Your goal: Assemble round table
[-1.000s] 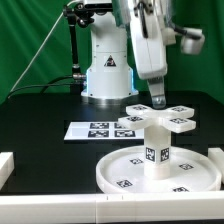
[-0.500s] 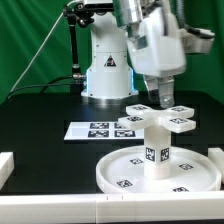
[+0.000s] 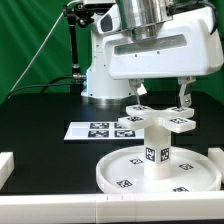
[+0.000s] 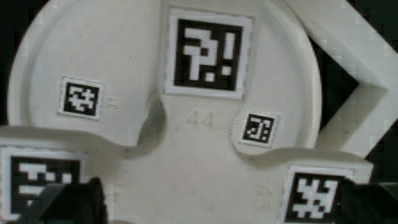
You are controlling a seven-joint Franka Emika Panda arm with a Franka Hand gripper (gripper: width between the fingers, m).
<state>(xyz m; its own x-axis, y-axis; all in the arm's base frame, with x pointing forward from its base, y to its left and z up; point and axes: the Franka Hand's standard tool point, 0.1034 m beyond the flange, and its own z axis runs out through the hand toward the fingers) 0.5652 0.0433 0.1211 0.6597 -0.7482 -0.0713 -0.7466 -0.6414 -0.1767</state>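
The round disc (image 3: 120, 172) lies rim-up near the front of the black table. The short thick leg (image 3: 155, 148) stands upright in its middle. The cross-shaped foot (image 3: 160, 119) sits on top of the leg. My gripper (image 3: 163, 98) hangs just above the foot, open, with one finger (image 3: 184, 97) toward each end of it, and I cannot tell if they touch. In the wrist view the foot (image 4: 196, 130) fills the picture with its tags, and the gripper (image 4: 222, 205) shows dark fingertips (image 4: 68, 203) wide apart on either side.
The marker board (image 3: 98, 130) lies flat behind the disc, toward the exterior view's left. White rails stand at the front left (image 3: 6, 166), along the front edge (image 3: 60, 207) and at the right (image 3: 216, 158). The robot base (image 3: 105, 72) stands at the back.
The hand has turned about its vertical axis, from narrow side to broad side facing the exterior camera. The fingers are now over two arms of the foot. The disc, leg and foot have not moved.
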